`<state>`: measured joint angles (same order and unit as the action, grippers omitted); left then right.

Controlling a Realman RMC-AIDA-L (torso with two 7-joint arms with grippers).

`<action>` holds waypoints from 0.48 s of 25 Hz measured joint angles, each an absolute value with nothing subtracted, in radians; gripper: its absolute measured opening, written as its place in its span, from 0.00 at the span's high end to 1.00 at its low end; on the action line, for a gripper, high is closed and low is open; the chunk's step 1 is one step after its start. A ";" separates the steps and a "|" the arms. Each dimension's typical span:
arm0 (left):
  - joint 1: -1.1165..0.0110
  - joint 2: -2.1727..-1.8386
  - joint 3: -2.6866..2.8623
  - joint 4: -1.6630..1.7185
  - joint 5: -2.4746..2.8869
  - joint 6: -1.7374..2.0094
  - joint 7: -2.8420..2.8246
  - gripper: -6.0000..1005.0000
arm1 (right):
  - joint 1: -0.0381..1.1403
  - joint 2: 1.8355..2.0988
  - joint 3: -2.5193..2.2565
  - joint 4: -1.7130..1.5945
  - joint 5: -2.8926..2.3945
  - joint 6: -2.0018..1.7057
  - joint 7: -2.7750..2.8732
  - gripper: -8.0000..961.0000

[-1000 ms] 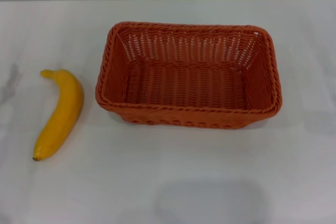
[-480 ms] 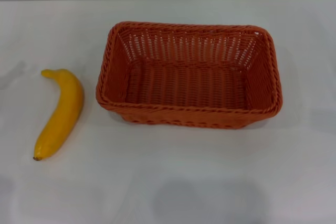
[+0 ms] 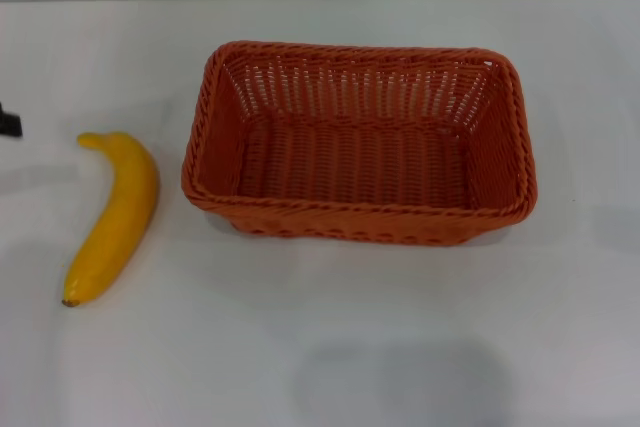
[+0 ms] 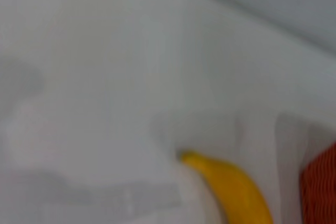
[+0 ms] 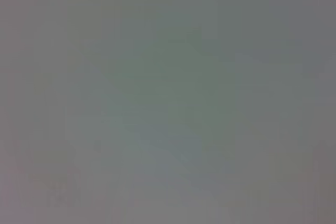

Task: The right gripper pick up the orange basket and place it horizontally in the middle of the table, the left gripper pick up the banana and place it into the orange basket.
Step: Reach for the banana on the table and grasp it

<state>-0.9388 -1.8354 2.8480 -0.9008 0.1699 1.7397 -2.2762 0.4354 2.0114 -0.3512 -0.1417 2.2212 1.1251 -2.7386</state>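
Since half a second ago, a small black tip of the left end effector (image 3: 9, 121) has come into the head view at the far left edge, near the stem end of the banana (image 3: 113, 215); so little of it shows that I cannot tell whether it is released or clenched. Nothing else has shifted. That banana lies on the white desk (image 3: 330, 337), to the left of the orange basket (image 3: 358, 143) and a little apart from it, with its dark tip toward the robot and its curved back toward the basket. In the left wrist view the banana (image 4: 233, 190) appears near the picture's edge, and a piece of the orange basket (image 4: 320, 190) shows just beside it. The basket stands upright in the middle of the desk, with its long side across the head view, and it holds nothing. No part of the right end effector shows in any view; the right wrist view gives only a plain grey field.
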 joint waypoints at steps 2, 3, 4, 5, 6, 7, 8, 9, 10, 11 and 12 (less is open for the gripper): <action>-0.977 -1.838 2.848 -0.898 0.253 1.752 -2.292 0.11 | 0.443 2.012 -0.351 -0.144 2.221 1.124 -2.739 0.09; -0.993 -1.840 2.848 -0.894 0.284 1.756 -2.299 0.11 | 0.447 2.012 -0.352 -0.144 2.221 1.123 -2.739 0.09; -1.000 -1.841 2.848 -0.888 0.294 1.756 -2.306 0.12 | 0.449 2.012 -0.352 -0.144 2.221 1.124 -2.739 0.09; -1.010 -1.843 2.848 -0.876 0.304 1.756 -2.315 0.12 | 0.449 2.013 -0.352 -0.144 2.221 1.124 -2.739 0.09; -1.018 -1.843 2.849 -0.861 0.310 1.755 -2.325 0.12 | 0.448 2.013 -0.351 -0.144 2.221 1.125 -2.739 0.09; -1.026 -1.843 2.849 -0.844 0.317 1.752 -2.335 0.12 | 0.447 2.012 -0.351 -0.144 2.221 1.125 -2.739 0.09; -1.032 -1.844 2.849 -0.832 0.322 1.747 -2.345 0.12 | 0.445 2.012 -0.350 -0.144 2.221 1.126 -2.739 0.09; -1.037 -1.844 2.849 -0.823 0.329 1.741 -2.355 0.12 | 0.444 2.011 -0.349 -0.144 2.221 1.127 -2.739 0.09; -1.041 -1.844 2.849 -0.818 0.335 1.735 -2.364 0.12 | 0.442 2.011 -0.349 -0.144 2.221 1.127 -2.739 0.09; -1.043 -1.844 2.849 -0.814 0.339 1.730 -2.372 0.12 | 0.442 2.011 -0.348 -0.144 2.221 1.128 -2.739 0.09; -1.045 -1.844 2.849 -0.807 0.341 1.727 -2.378 0.12 | 0.441 2.011 -0.346 -0.144 2.221 1.128 -2.740 0.09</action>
